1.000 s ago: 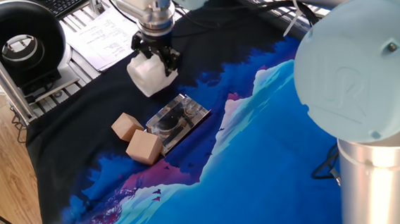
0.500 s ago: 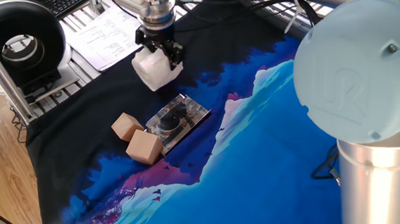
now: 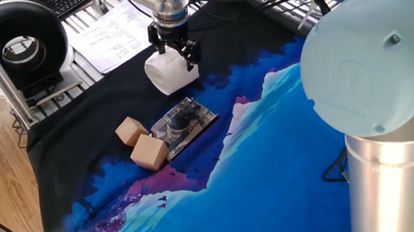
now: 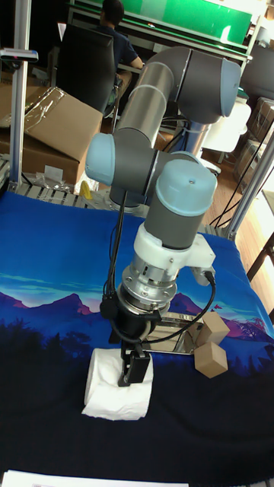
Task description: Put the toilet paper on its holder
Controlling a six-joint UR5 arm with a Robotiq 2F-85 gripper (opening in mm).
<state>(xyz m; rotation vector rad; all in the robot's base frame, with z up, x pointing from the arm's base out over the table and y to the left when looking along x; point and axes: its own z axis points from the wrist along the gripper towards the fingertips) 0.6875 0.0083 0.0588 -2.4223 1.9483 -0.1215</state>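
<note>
In the fixed view, your gripper (image 3: 175,51) stands at upper centre of the frame, its dark fingers (image 3: 189,53) clamped on the top of the toilet paper (image 3: 170,74). The white roll hangs under the fingers, above the black part of the printed cloth (image 3: 282,147); whether it has fully cleared the cloth you cannot tell from this angle. The holder (image 3: 184,124) lies below and slightly right of the roll, near frame centre, its shiny plate bare. Two wooden cubes (image 3: 141,142) sit just to the left of the plate, the nearer one touching or almost touching its corner. A sheet of printed papers (image 3: 110,35) lies at upper left.

In the tall fixed view, you see the same grip from the opposite side: the gripper (image 4: 134,356) points straight down at lower centre, one finger pressed into the soft roll (image 4: 116,389), which dents around it. The holder (image 4: 180,332) shows only as a silver strip behind the wrist, right of the roll, with the cubes (image 4: 211,345) further right.

Judged from these frames, the pickup is done. What remains for you is carrying the roll to the holder, lowering and letting go.
</note>
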